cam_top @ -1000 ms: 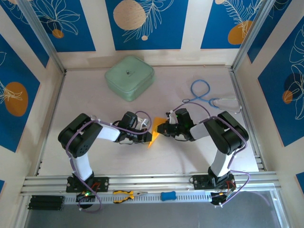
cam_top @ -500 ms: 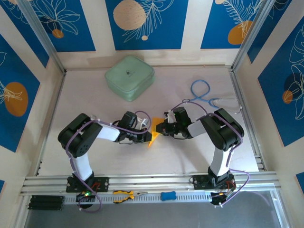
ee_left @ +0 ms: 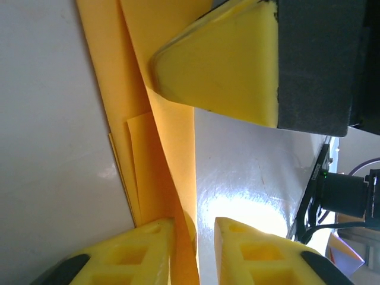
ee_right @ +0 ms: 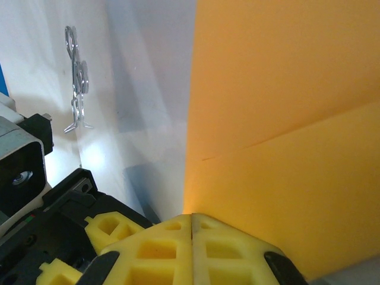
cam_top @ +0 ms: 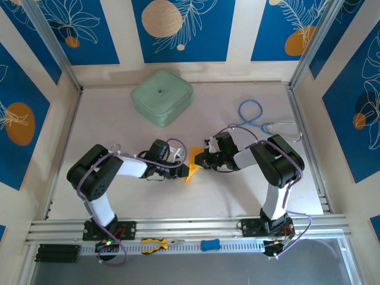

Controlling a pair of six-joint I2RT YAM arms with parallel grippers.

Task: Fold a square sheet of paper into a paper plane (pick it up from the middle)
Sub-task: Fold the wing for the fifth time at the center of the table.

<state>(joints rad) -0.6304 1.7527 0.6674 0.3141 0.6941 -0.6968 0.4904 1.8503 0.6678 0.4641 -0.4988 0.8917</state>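
Starting at the left: seeing a mint-green case [cam_top: 161, 97] sitting at the back of the worktop [cam_top: 107, 124], well apart from both arms. Down at the front rail, seeing yellow-handled pliers [cam_top: 155, 243] lying flat.

Reaching in from the left with the left gripper [cam_top: 180, 169], low over the worktop. Holding its yellow fingers [ee_left: 136, 252] a little apart, not squeezing anything. Running up through that small gap: the thin edge of the orange-yellow paper [cam_top: 190, 173].

Sitting in the middle of the worktop, right between the two grippers, folded into a pointy shape with its tip aiming at the front. Showing layers and a crease in the left wrist view, with one flap lying flat and one flap standing up.

Coming in from the right with the right gripper [cam_top: 199, 160], meeting the paper at its top corner. Pressing its yellow fingers [ee_right: 154, 249] tight together and pinching the edge of the paper between them.

Farther right, seeing a blue looped tool [cam_top: 251, 114] resting near the back right corner, well apart from the paper.
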